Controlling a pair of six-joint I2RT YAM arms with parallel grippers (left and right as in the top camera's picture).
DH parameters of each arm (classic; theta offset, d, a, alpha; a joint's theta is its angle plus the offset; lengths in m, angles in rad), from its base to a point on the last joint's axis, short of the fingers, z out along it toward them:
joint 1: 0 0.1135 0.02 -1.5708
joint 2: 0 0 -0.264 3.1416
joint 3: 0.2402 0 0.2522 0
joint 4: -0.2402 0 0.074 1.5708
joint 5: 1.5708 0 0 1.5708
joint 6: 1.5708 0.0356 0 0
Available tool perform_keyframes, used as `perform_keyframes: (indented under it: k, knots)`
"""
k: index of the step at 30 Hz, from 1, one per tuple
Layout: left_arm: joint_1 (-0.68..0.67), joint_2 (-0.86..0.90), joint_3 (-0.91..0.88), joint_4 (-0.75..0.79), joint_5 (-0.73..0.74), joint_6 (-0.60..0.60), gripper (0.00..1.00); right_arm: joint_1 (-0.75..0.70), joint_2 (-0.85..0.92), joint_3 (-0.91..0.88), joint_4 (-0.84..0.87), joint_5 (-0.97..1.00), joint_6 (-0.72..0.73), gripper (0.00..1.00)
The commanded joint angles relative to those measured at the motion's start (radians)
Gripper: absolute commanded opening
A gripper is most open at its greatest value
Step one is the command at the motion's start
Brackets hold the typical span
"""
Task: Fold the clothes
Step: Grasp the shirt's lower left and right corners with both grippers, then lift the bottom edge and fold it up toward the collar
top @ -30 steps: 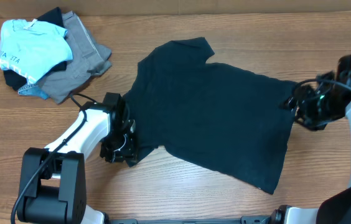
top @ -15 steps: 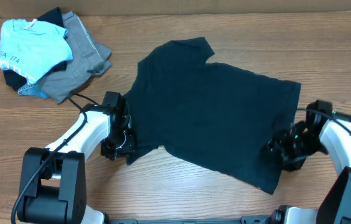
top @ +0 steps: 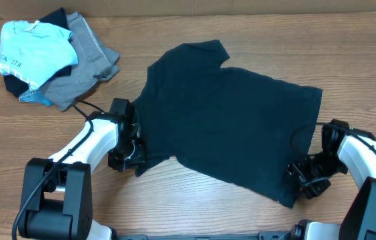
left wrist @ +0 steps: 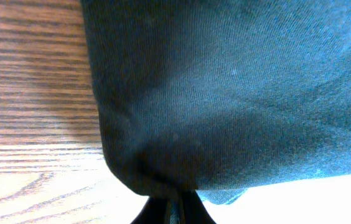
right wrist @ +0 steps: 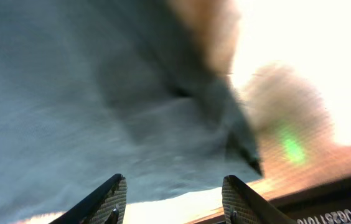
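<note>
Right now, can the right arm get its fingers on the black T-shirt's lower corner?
Probably yes: the right arm's fingers stand open right at the edge of the black T-shirt, with nothing else in between.

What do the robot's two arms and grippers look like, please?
Both arms are white, rounded links with black joints. The left arm has a boxy black base, a thin black cable looping near its wrist; the right arm matches. The left gripper and right gripper are black; the right's fingers are dark and tapered, with cross-hatched faces.
</note>
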Motion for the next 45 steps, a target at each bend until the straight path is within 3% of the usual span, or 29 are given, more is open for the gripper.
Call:
perform_keyframes:
  k: [1, 8, 9, 14, 15, 20, 26, 31, 37, 45]
  knots:
    - [0.006, 0.004, -0.006, 0.000, -0.006, -0.021, 0.04, 0.003, 0.001, -0.042, 0.026, 0.074, 0.105, 0.53]
    - [0.021, 0.004, -0.006, 0.000, -0.006, -0.021, 0.04, 0.004, 0.002, -0.124, 0.054, 0.055, 0.182, 0.49]
    - [0.024, 0.004, -0.006, 0.000, -0.006, -0.021, 0.04, 0.004, 0.002, -0.139, 0.060, 0.043, 0.182, 0.46]
    - [0.025, 0.004, -0.005, 0.002, -0.006, -0.021, 0.04, 0.004, 0.000, -0.162, 0.079, 0.011, 0.177, 0.06]
    - [0.025, 0.004, -0.003, 0.002, -0.006, -0.021, 0.04, 0.004, -0.001, -0.160, 0.079, 0.006, 0.174, 0.04]
    - [0.025, 0.003, 0.064, -0.061, -0.005, -0.016, 0.04, 0.004, -0.019, -0.108, 0.056, -0.039, 0.096, 0.04]
    - [0.026, 0.001, 0.273, -0.244, -0.012, 0.024, 0.04, 0.004, -0.105, 0.016, -0.054, -0.067, -0.015, 0.04]
    - [0.035, 0.001, 0.442, -0.309, -0.060, 0.036, 0.04, 0.003, -0.185, 0.092, -0.117, -0.069, -0.028, 0.04]
    - [0.046, 0.001, 0.573, -0.235, -0.060, 0.036, 0.04, 0.000, -0.203, 0.109, -0.025, -0.082, 0.019, 0.04]
    - [0.029, 0.006, 0.583, 0.025, -0.029, 0.088, 0.08, -0.038, -0.201, 0.108, 0.217, -0.082, 0.139, 0.04]
